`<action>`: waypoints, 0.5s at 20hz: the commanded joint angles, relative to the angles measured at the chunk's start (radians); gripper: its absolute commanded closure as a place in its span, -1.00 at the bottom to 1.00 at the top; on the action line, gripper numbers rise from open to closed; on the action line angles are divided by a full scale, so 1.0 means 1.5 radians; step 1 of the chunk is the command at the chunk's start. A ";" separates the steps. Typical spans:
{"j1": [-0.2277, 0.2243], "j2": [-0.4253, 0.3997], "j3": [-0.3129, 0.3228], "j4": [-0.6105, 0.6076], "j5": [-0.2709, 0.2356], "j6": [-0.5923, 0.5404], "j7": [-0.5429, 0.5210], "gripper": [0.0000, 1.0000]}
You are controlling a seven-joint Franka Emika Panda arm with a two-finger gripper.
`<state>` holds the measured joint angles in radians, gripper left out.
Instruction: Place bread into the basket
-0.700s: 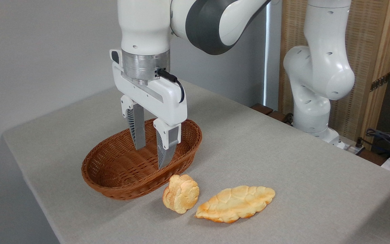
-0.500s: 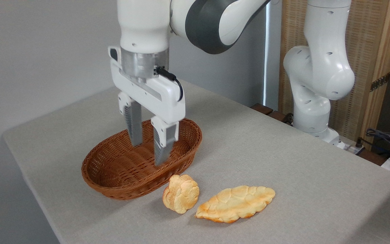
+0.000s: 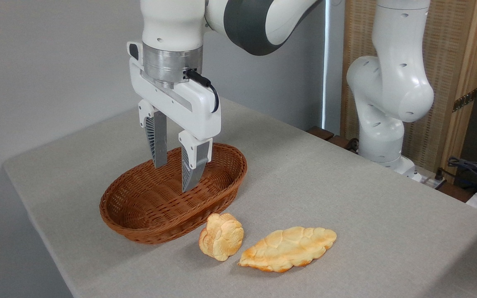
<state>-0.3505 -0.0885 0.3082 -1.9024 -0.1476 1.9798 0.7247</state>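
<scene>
Bread (image 3: 221,236), the small roundish golden-yellow bun with a lumpy lobed top, sits tilted on its edge on the grey cloth-covered table (image 3: 346,198) in the lower centre of the frame, just outside the near rim of the basket and not in it. Just right of it lies the longer flat leaf-shaped golden bread (image 3: 288,248), close beside the bun. Behind the bun, the oval brown woven wicker basket (image 3: 139,223) holds nothing. Above the basket's middle hangs the white 2-finger gripper (image 3: 173,176), its ribbed grey fingers (image 3: 156,140) parted with nothing between them, tips pointing down.

By my judgement the task is at the reach stage: the bun is not yet grasped. The next move calls for bringing the parted fingers forward over the near rim, lowering them astride the bun without nudging the leaf-shaped loaf, then closing gently.
</scene>
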 commanded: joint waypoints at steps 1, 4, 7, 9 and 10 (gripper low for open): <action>-0.003 -0.002 0.005 0.007 -0.002 -0.011 -0.011 -1.00; -0.003 -0.001 0.002 0.007 0.000 -0.012 -0.014 -1.00; -0.003 -0.001 0.003 0.007 0.000 -0.012 -0.013 -1.00; -0.003 -0.001 0.004 0.007 0.000 -0.012 -0.013 -1.00; -0.003 -0.001 0.003 0.007 0.000 -0.012 -0.012 -1.00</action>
<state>-0.3495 -0.0888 0.3087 -1.9023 -0.1476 1.9798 0.7247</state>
